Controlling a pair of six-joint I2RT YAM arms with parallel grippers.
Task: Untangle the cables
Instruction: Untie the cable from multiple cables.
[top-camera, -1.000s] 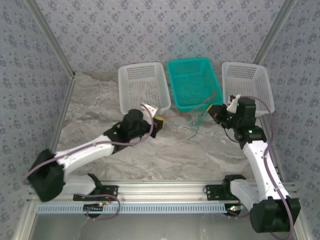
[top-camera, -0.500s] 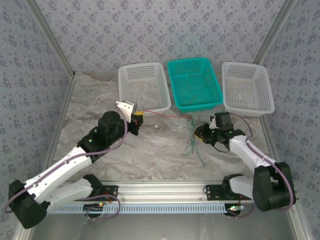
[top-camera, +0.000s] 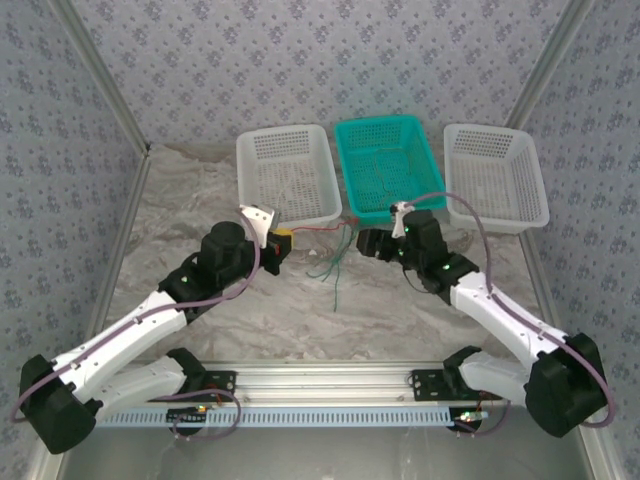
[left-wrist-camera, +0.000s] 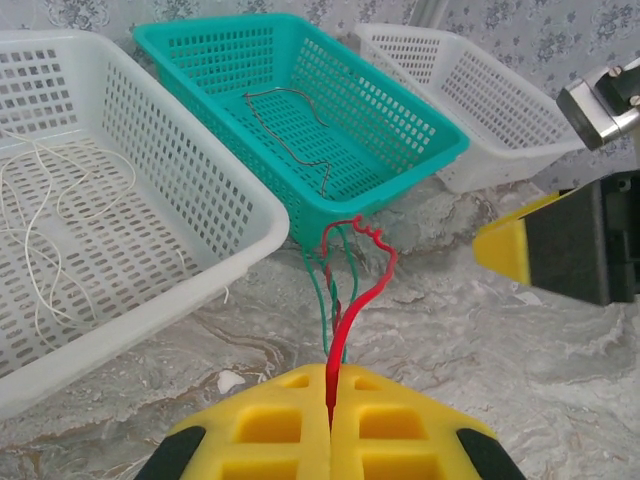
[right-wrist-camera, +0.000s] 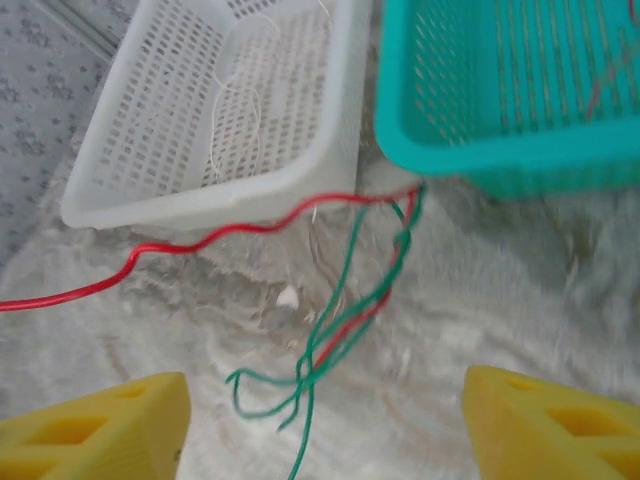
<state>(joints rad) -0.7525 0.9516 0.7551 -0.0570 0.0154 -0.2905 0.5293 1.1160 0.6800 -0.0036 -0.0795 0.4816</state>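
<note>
Right hand (top-camera: 368, 243) is swinging left toward green cables (right-wrist-camera: 303, 380), spread wide; left hand (left-wrist-camera: 329, 420) is pinching red cable (left-wrist-camera: 339, 338).

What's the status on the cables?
Left gripper shut on red cable. Right gripper open over green cables. Red and green tangled by teal basket. Nothing blocking.

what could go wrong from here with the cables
1. The left gripper is shut on the red cable, which is twisted with the green cables. Pulling may drag the whole bunch instead of freeing it.
2. The right gripper is open over the tangle, where a red strand runs along the green ones, so it may clamp both.
3. The cables reach the teal basket corner and could snag there.
</note>
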